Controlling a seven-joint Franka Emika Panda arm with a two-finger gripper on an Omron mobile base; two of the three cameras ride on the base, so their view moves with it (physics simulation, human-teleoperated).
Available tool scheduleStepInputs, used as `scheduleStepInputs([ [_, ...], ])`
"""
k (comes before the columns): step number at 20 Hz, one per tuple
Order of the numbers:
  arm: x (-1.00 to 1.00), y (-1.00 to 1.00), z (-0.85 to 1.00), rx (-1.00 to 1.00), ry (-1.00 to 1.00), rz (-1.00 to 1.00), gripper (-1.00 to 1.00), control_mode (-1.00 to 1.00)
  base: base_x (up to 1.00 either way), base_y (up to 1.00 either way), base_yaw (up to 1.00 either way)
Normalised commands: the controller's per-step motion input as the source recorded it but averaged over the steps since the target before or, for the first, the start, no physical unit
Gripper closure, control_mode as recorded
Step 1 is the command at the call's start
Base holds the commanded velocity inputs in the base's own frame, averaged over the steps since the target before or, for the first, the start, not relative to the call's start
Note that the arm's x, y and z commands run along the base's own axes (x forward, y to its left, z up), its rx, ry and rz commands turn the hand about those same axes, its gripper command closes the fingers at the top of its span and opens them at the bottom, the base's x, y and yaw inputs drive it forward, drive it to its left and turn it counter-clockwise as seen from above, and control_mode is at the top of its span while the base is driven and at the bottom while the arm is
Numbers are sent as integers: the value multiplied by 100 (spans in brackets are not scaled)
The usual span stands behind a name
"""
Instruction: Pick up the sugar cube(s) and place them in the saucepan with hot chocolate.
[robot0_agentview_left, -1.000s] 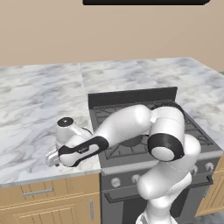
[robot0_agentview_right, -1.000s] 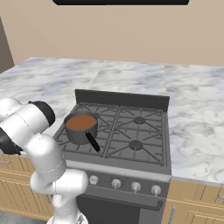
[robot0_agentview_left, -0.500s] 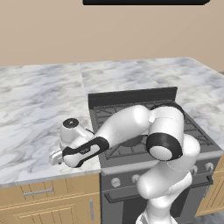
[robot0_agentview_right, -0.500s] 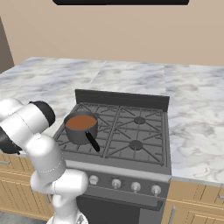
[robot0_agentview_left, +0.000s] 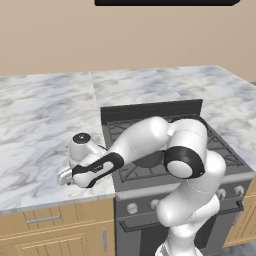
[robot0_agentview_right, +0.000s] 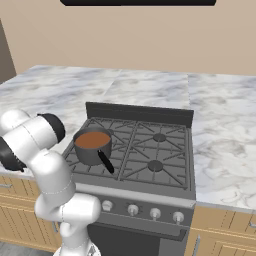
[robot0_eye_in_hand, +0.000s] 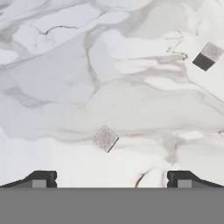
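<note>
In the hand view a pale grey sugar cube (robot0_eye_in_hand: 105, 138) lies on the marble counter just ahead of my open gripper (robot0_eye_in_hand: 110, 178), between the lines of its two fingertips (robot0_eye_in_hand: 40, 179). A second sugar cube (robot0_eye_in_hand: 207, 56) with a dark side lies far off at the upper right. In the left base view my hand (robot0_agentview_left: 82, 167) hangs low over the counter left of the stove, pointing down. The dark-grey saucepan (robot0_agentview_right: 93, 146) with reddish-brown hot chocolate and a black handle stands on the stove's front-left burner.
The black gas stove (robot0_agentview_right: 145, 150) has a raised back panel and knobs along its front. Marble counter (robot0_agentview_left: 40, 125) stretches left and right of it. The counter's front edge (robot0_agentview_left: 50, 202) runs close to my hand. My arm's elbow hides the saucepan in the left base view.
My hand has shifted slightly right and toward the stove over the counter. The gripper stays open. The saucepan has not moved.
</note>
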Motion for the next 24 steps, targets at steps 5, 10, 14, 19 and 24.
scheduleStepInputs([
  [5, 3, 0, -7, 0, 0, 0, -100, -100, 0, 0, 0],
  [10, 0, 3, -16, 0, 0, 0, -100, -100, 0, 0, 0],
  [14, 0, 4, -16, 0, 0, 0, -100, -100, 0, 0, 0],
  [19, 0, 0, 0, 0, 0, 0, -100, -100, 0, 0, 0],
  [24, 6, 0, 0, 0, 0, 0, -100, -100, 0, 0, 0],
])
